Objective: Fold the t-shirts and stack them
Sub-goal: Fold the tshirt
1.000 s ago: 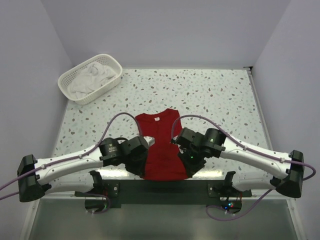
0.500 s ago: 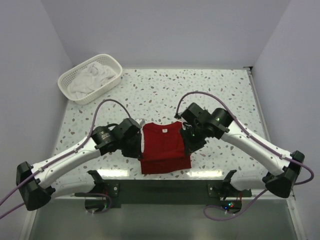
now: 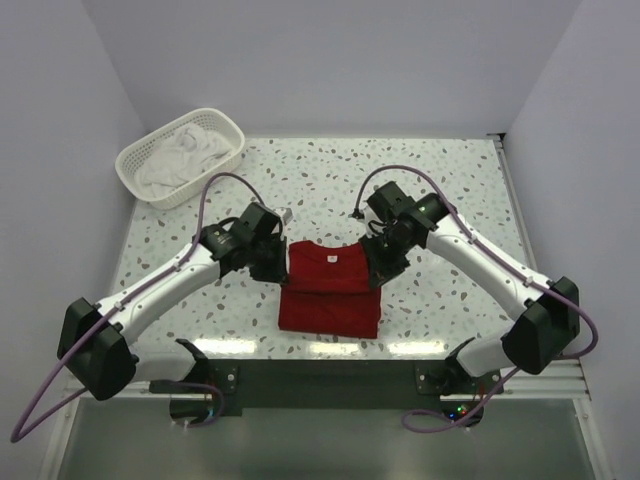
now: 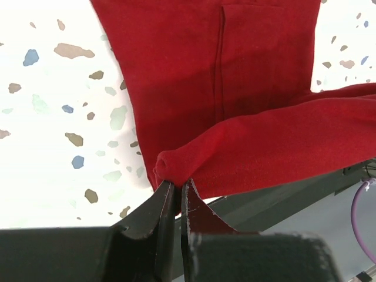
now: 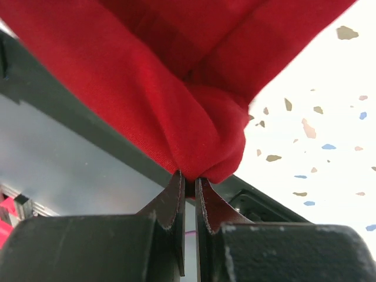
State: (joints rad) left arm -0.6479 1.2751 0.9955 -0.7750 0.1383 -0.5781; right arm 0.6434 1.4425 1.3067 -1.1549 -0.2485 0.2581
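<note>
The red t-shirt (image 3: 330, 295) lies on the counter (image 3: 450, 190) midway between the two arms and close to the near edge. Its long axis runs from the bases toward the far wall. It looks doubled over: an upper band, the lifted hem end, is being folded over a lower layer that carries the neck label.

The left pincer (image 3: 283, 270) is clamped on the left end of that upper band. Its wrist view shows the two fingers pressed together on a small bunch of red cloth at the left pincer (image 4: 176, 189). The right pincer (image 5: 189, 177) grips the same way, with a rounded wad of fabric nipped between its tips. From above, the right pincer (image 3: 375, 265) sits at the band's right end.

The cloth therefore spans straight across from one pincer to the other, and the free neck end lies on the far side of both. The held edge is lifted well clear of the counter.

Neither arm is nearer, as the grip is symmetrical, so any next fold likely needs both to travel together along the shirt's long axis.

The white t-shirts (image 3: 180, 155) sit heaped in the basket (image 3: 210, 175) at the far left corner, well apart from the red one.
</note>
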